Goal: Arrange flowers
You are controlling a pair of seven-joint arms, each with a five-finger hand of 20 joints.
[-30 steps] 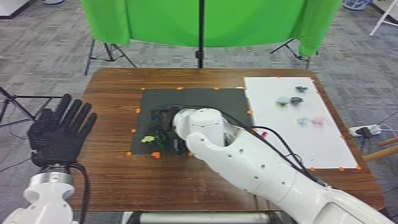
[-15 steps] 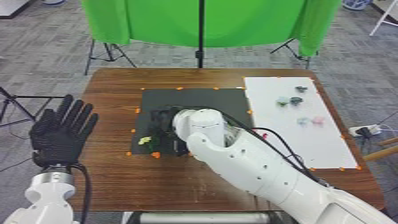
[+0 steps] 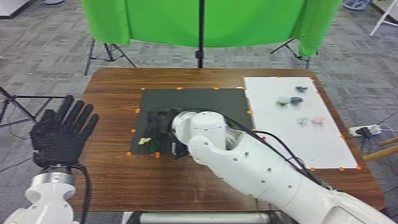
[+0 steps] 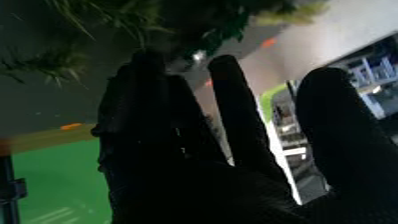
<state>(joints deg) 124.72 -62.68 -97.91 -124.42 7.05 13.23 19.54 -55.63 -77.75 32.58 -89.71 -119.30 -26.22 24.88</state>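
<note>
You're likely positioning greenery (image 4: 115,14) on the black mat (image 3: 204,97) — right hand (image 4: 200,185) fingers straight, apart — so next, pinch it gently.

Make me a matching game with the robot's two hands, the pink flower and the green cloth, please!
Things:
1. left hand
2. right hand
3. pink flower
4. green cloth

Places:
A. on the white sheet
B. behind the table
C. at the head view's left side, fingers straight and spread
D. over the black mat

Right pairs: 1-C, 2-D, 3-A, 4-B
</note>
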